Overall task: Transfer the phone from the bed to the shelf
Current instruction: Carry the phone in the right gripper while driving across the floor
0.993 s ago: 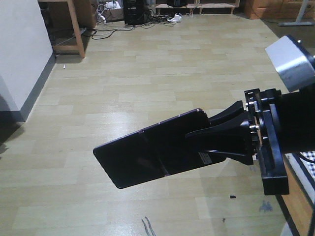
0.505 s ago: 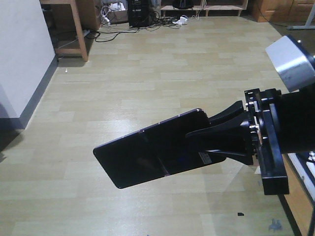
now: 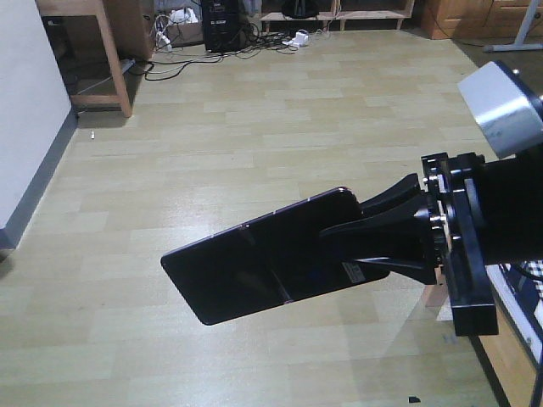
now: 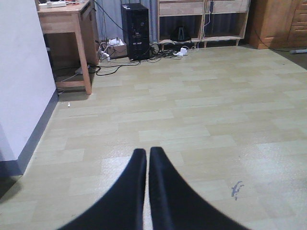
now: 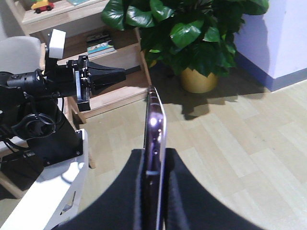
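Carefully: our right gripper (image 5: pixel 154 160) pinches the phone (image 3: pixel 254 271) by its end, left gripper (image 4: pixel 147 158) pressed together; we should carry it level toward the shelf (image 5: pixel 122 96), upper left.

On pale plank floor (image 3: pixel 254 127): black computer tower (image 4: pixel 135 31), loose cables (image 4: pixel 163 48), yellow plant pot (image 5: pixel 196 81). On wooden shelf (image 5: pixel 67 12): stacked books (image 5: pixel 100 43), small toy (image 5: pixel 42 5).

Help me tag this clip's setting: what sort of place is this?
Probably a home or office-like room: plank floor, a wooden desk beside a computer tower, and a wooden shelf next to a potted plant.
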Tool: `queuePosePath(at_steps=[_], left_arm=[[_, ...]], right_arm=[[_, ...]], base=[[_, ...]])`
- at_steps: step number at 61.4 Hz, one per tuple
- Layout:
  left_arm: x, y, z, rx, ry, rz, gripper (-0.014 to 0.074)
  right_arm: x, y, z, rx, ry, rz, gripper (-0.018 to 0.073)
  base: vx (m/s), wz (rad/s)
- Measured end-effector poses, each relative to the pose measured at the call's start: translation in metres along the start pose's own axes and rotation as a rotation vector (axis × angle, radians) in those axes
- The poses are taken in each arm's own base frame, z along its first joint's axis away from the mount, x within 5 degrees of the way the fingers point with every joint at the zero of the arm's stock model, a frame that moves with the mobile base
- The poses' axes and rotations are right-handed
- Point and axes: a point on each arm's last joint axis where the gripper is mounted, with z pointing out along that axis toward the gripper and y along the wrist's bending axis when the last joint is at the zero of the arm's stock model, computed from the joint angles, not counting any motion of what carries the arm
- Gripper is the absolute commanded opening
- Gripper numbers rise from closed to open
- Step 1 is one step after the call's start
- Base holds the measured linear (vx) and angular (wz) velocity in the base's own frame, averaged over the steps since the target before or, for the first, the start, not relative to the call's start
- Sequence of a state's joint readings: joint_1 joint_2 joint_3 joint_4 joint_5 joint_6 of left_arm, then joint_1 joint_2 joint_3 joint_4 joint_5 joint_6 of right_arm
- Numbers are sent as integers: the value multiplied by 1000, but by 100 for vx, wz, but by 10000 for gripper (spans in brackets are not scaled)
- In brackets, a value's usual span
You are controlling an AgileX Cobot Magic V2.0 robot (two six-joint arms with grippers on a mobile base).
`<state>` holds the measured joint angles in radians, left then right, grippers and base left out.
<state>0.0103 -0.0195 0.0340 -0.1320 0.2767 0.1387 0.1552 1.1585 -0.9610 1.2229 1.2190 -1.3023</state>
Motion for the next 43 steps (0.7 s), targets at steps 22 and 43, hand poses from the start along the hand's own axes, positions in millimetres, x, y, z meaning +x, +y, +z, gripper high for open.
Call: queuePosePath(at_steps=[22, 43], left_arm=[[0, 0, 0, 0, 0, 0, 1], [0, 0, 0, 0, 0, 0, 1]], right_arm=[[0, 0, 0, 0, 0, 0, -1], [0, 0, 0, 0, 0, 0, -1]], base=[[20, -3], [21, 2]])
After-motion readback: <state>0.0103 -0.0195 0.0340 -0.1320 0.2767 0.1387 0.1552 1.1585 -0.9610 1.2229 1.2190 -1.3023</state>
